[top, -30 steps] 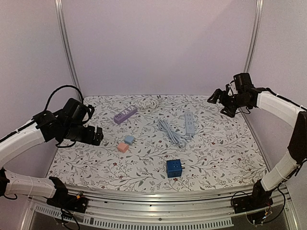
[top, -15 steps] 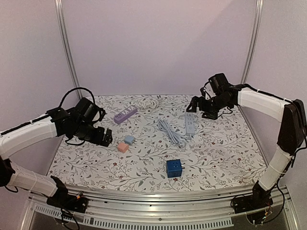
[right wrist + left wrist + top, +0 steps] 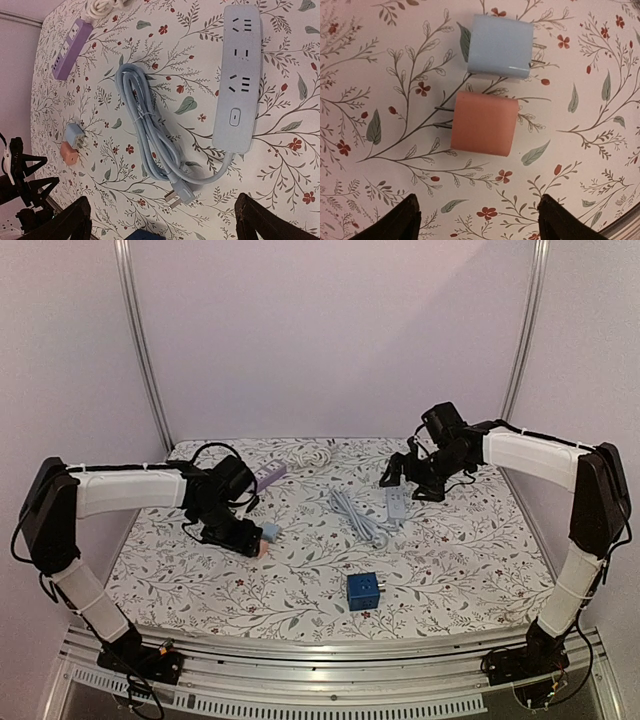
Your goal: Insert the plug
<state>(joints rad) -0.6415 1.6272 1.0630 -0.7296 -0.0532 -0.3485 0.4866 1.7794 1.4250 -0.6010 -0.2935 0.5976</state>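
A pink plug [image 3: 484, 124] and a light-blue plug [image 3: 500, 46] lie side by side on the floral cloth, prongs pointing opposite ways. My left gripper [image 3: 477, 220] is open and hovers just above and in front of the pink plug; from the top view the left gripper [image 3: 243, 535] covers most of it. A light-blue power strip [image 3: 239, 75] lies flat with its coiled cable [image 3: 150, 135] beside it. My right gripper [image 3: 162, 220] is open and empty, hovering over the strip [image 3: 396, 499] at the right gripper's top-view spot [image 3: 408, 480].
A purple power strip [image 3: 268, 476] with a white cord [image 3: 315, 455] lies at the back. A dark-blue cube socket [image 3: 363, 591] stands near the front middle. Walls and metal posts enclose the table.
My left gripper moved right and down to the two small plugs. My right gripper swung left and down from the right wall to above the light-blue strip.
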